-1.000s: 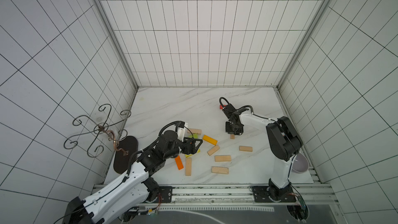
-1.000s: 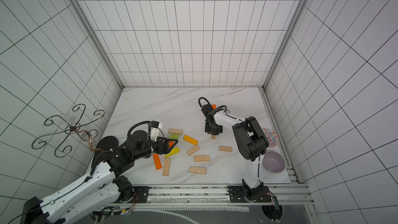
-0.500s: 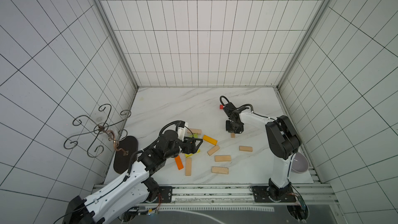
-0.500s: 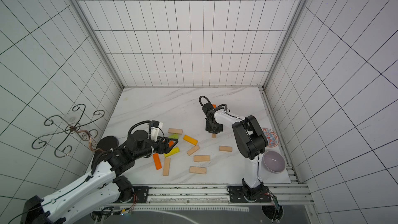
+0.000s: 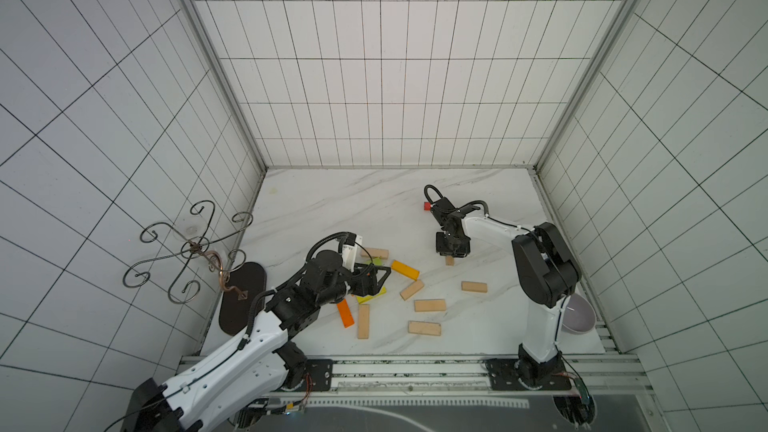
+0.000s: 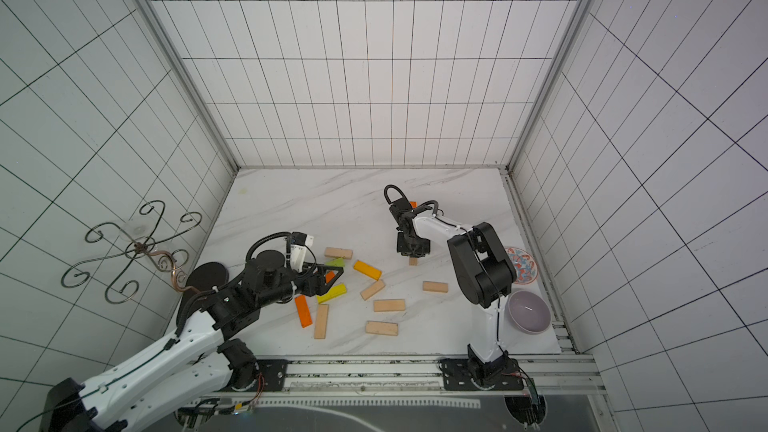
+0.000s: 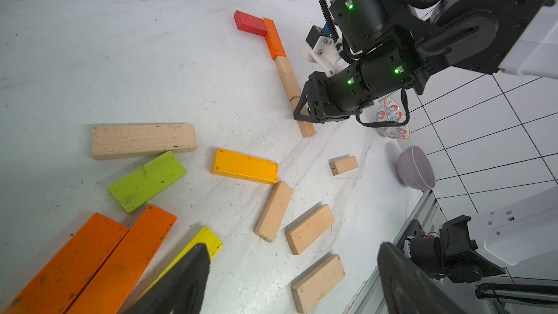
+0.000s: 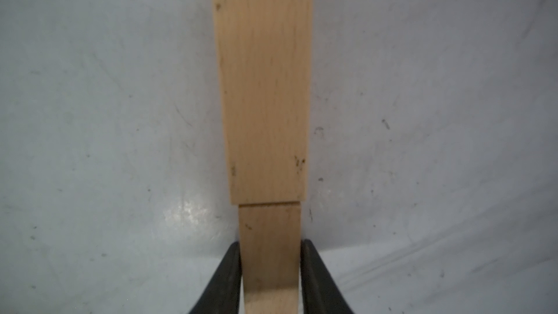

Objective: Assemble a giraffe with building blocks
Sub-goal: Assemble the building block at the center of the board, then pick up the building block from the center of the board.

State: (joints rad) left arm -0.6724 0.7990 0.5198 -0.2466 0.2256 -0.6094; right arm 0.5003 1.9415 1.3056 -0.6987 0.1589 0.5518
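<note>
Digit "2" on small wooden block (image 7: 344, 165) end; bowl (image 7: 416, 167) lettering unreadable.

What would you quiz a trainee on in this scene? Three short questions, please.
1. True or false: the left claw is gripping a block.
2. Look at the end-to-end row of painted and plain wooden blocks. What colour is the end farthest from the right claw? A red, B green, C yellow.
3. How many blocks make up that row?

Key:
1. False. It stands open and empty.
2. A, a red rectangular wooden block.
3. Four: red, an orange wooden block, a plain wooden block, and a second plain wooden block between the right claw's fingers.
</note>
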